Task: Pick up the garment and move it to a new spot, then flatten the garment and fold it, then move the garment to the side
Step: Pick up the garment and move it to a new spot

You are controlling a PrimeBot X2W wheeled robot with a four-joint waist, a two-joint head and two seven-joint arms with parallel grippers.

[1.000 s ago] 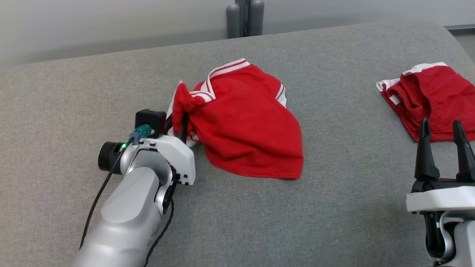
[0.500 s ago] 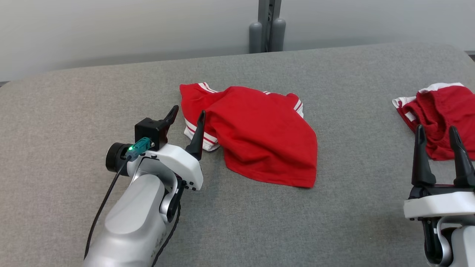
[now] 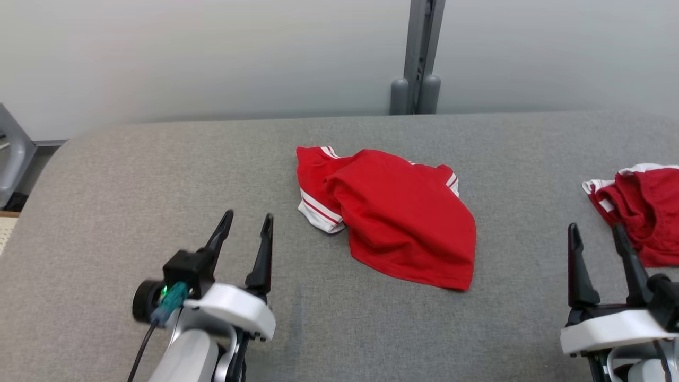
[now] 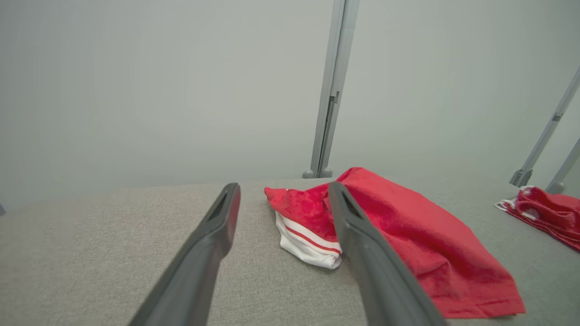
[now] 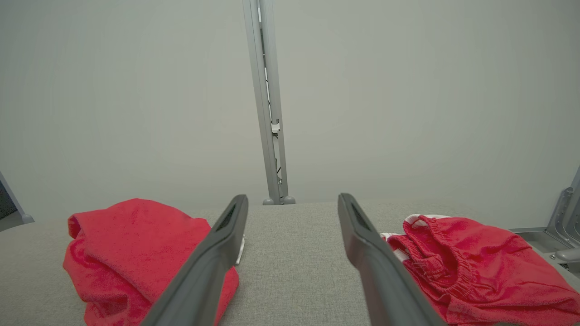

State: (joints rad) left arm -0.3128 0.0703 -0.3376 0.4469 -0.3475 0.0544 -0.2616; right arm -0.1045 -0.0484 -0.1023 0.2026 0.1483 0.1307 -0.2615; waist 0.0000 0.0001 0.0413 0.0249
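A red garment [image 3: 398,215] with white striped trim lies crumpled in the middle of the grey padded surface [image 3: 159,175]; it also appears as the red garment [image 4: 408,235] in the left wrist view and as the red garment [image 5: 136,244] in the right wrist view. My left gripper [image 3: 246,225] stands open at the lower left, a short way to the garment's left, with nothing between its fingers. At the lower right my right gripper [image 3: 597,236] is open and empty too, well apart from that garment.
A second red garment [image 3: 642,209] with a white waistband lies bunched at the right edge, just beyond my right gripper; it is the second red garment [image 5: 476,267] in the right wrist view. A grey post [image 3: 419,53] rises behind the surface against a pale wall.
My left gripper has let go of the garment's edge and drawn back toward me, now open. The garment's left part has dropped, still crumpled, onto the surface. The head camera has tilted up.
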